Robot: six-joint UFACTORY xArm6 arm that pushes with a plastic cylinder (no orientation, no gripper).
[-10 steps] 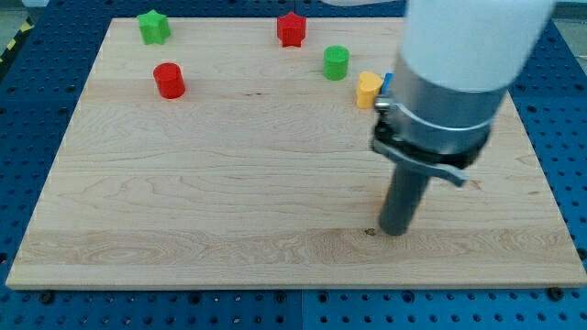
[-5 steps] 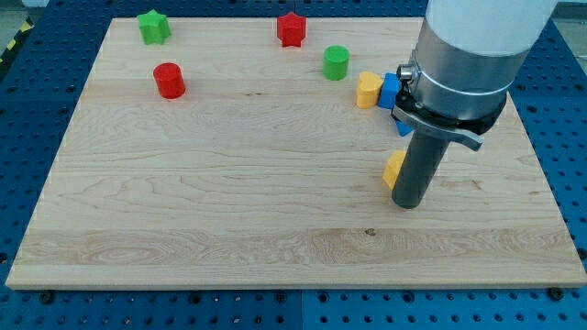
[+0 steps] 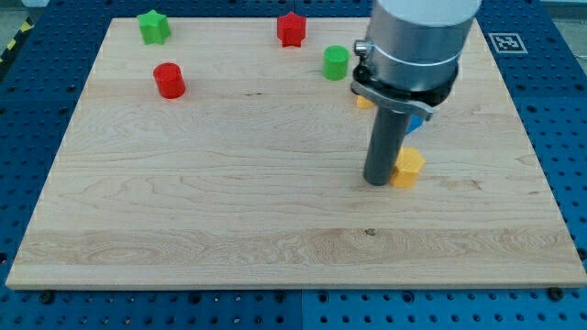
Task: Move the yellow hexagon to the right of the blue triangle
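Note:
The yellow hexagon [image 3: 407, 168] lies on the wooden board [image 3: 229, 183], right of centre. My tip [image 3: 378, 181] stands on the board against the hexagon's left side. A small piece of a blue block [image 3: 415, 121] shows just above the hexagon, mostly hidden behind the arm; I cannot make out its shape. A second yellow block [image 3: 364, 102] peeks out at the arm's left edge, also mostly hidden.
A green cylinder [image 3: 336, 62] stands just left of the arm near the view's top. A red star [image 3: 291, 28] and a green star [image 3: 153, 26] sit at the top edge. A red cylinder [image 3: 169, 81] is at the upper left.
The arm has moved up and to the left. My tip went from the hexagon's right side to its left side. The hexagon has shifted slightly right.

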